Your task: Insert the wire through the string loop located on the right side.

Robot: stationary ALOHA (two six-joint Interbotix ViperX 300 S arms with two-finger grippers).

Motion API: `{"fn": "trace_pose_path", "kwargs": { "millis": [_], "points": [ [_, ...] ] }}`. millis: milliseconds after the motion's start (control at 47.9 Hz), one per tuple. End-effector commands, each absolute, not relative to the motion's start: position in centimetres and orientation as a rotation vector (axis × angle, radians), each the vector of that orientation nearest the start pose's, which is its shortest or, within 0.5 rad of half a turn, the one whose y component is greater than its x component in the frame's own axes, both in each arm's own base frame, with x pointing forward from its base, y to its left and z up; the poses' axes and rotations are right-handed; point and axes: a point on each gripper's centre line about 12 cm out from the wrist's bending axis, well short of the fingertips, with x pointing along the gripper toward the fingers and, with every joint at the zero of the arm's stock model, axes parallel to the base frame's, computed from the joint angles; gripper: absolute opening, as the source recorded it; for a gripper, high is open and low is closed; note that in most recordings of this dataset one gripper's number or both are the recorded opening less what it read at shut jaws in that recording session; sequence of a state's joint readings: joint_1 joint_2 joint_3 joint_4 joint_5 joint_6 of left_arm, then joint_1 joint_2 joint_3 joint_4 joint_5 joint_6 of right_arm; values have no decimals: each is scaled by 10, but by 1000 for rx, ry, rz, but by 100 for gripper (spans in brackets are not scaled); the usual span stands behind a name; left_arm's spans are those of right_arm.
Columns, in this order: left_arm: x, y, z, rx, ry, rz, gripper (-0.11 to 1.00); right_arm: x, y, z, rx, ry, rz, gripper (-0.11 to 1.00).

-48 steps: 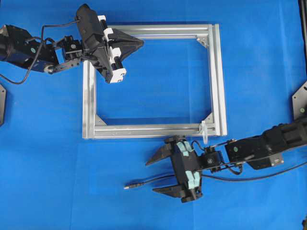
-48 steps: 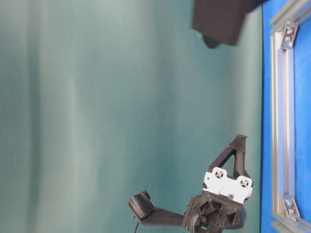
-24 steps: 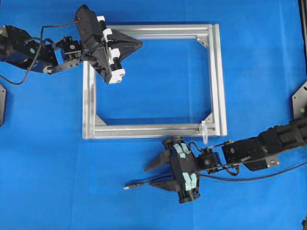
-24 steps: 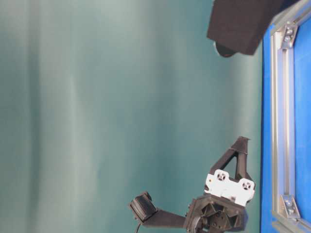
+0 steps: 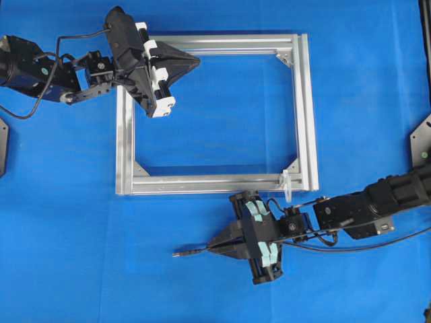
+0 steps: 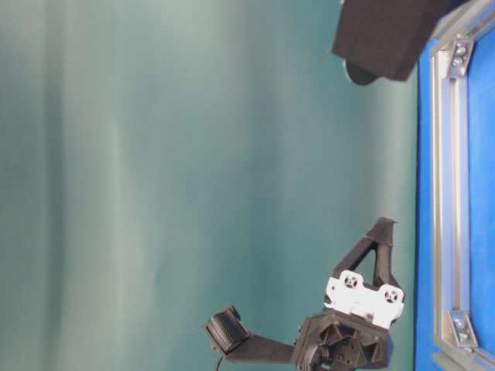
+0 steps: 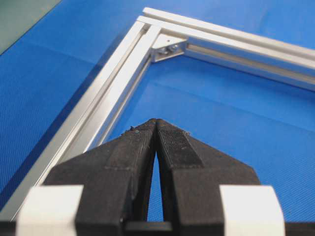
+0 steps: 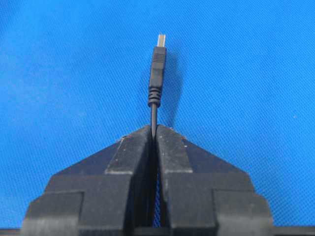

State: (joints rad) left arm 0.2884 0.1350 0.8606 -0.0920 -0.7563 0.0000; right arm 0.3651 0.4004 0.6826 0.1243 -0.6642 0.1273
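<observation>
Black wire [image 8: 153, 110] with greyish metal tip, silver frame [image 5: 305, 114], white string loop [image 5: 286, 183], finely woven blue table cover [image 5: 357, 87], teal backdrop [image 6: 193, 154].

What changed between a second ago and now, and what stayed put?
The right gripper closed its jaws, which stood wide apart a second ago, onto the wire just behind its plug, so the plug end now sticks out past the fingertips. The left gripper stayed shut over the aluminium frame, and the frame and the string loop did not move.
</observation>
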Motion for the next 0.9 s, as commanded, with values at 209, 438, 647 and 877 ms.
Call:
{"fn": "trace_pose_path", "kwargs": {
  "millis": [209, 438, 647, 877],
  "points": [
    [361, 116, 150, -88, 188, 358, 0, 399, 142, 129, 149, 403, 249, -3],
    [360, 116, 150, -89, 189, 359, 0, 395, 140, 154, 125, 397, 262, -3],
    [360, 116, 150, -89, 189, 359, 0, 395, 140, 153, 123, 398, 262, -3],
    [360, 116, 150, -89, 189, 359, 0, 394, 140, 153, 123, 403, 262, -3]
  ]
}}
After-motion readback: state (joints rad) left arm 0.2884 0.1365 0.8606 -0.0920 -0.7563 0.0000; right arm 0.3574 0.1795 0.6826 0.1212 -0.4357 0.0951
